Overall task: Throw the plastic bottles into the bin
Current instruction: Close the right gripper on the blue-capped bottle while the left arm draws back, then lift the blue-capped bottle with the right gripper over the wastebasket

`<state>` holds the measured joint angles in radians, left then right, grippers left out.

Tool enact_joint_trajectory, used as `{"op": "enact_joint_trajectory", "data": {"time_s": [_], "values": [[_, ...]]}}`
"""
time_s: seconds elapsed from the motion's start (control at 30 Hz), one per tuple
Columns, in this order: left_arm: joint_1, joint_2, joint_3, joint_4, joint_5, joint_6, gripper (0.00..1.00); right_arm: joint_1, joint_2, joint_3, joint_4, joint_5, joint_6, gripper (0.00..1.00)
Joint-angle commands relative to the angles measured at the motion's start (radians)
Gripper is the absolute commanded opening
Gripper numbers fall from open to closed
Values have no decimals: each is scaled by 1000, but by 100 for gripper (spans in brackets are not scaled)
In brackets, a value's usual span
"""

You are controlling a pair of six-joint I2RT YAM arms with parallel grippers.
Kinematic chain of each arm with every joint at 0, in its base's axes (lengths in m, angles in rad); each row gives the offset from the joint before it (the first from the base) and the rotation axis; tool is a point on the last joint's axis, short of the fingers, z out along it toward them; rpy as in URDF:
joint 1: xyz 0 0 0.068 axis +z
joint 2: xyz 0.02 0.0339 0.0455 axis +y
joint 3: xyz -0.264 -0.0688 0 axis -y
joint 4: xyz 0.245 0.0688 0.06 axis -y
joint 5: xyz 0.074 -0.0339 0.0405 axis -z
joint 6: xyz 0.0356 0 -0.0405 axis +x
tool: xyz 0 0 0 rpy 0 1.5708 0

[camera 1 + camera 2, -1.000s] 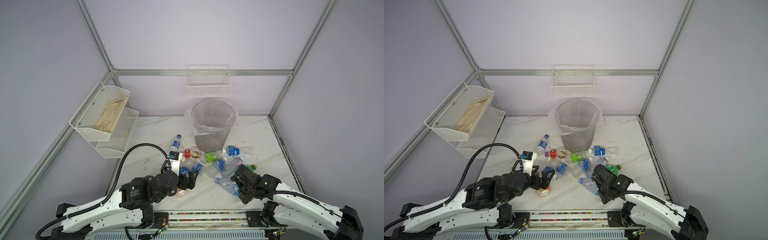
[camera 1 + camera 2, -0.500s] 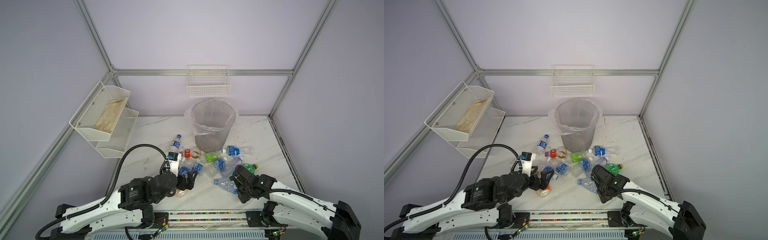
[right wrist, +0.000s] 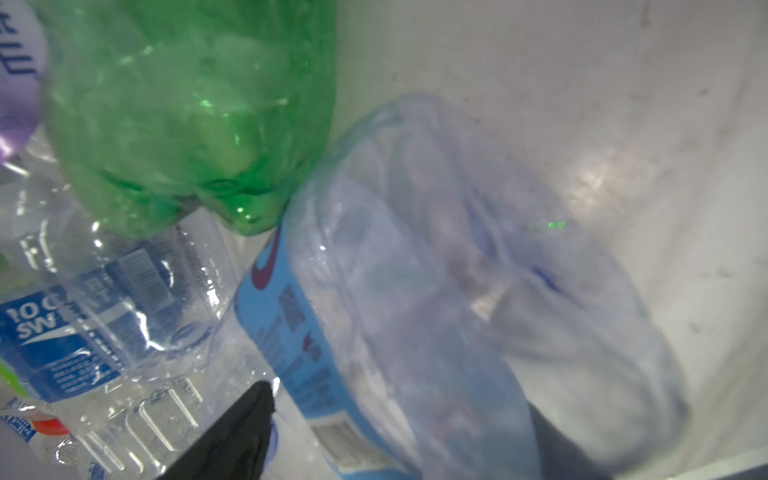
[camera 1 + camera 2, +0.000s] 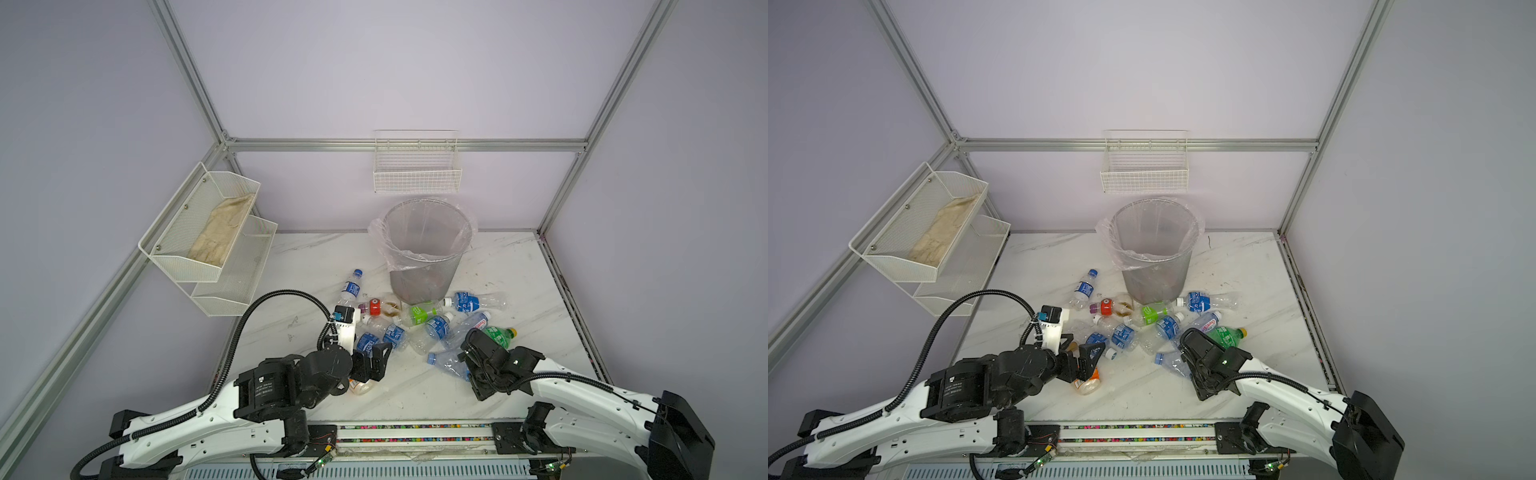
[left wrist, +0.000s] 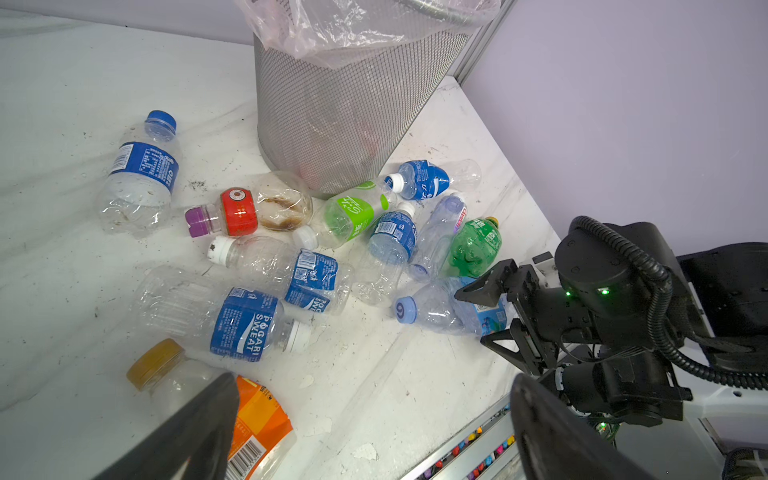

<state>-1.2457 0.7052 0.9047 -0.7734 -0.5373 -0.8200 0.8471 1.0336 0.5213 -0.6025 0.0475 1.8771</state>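
Right claw point(image 5: 471, 318) straddles the pale-blue bottle point(image 5: 436, 309) lying on the surface point(image 5: 62, 83); whether it pinches cannot be told. Left claw point(image 5: 370, 386) spread over the orange-labelled bottle point(image 5: 257, 419).

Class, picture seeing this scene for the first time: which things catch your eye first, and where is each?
A jumble of plastic bottles lies on the white table just in front of the bin, a tall grey mesh basket with a clear liner. At the heap's near right edge the right pincer straddles a crushed bottle with a pale blue cap, while the left pincer gapes open by an orange-labelled bottle.
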Motion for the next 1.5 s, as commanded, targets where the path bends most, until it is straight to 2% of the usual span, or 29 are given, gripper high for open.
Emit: {"op": "enact_joint_trajectory", "data": {"time_s": [0.0,0.37,0.57,0.67,0.8,0.9,1.0,1.1,1.3,1.47], "values": [[-5,-25,-31,-4,-27,-14,100,-2,4,-33,-42,-23,461,60],[-2,-52,-40,-24,-26,-31,100,-1,9,-13,-71,-17,442,20],[-3,-49,-36,-26,-26,-31,100,-1,8,42,-144,28,394,11],[-3,-50,-33,-27,-26,-31,100,-1,-2,50,-145,38,373,0],[-2,-54,-29,-31,-27,-31,100,-1,0,74,-142,68,317,0],[-3,-58,-27,-35,-30,-31,100,-1,30,126,-134,119,192,0],[-3,-62,-26,-39,-31,-33,100,-2,73,201,-121,168,-15,0],[-2,-69,-29,-43,-33,-38,100,0,85,256,-145,182,-123,0],[-2,-66,-26,-42,-38,-42,100,30,-39,261,-4,245,-270,0],[-3,-63,-23,-42,-38,-43,100,60,-68,355,-22,315,-377,0]]}}
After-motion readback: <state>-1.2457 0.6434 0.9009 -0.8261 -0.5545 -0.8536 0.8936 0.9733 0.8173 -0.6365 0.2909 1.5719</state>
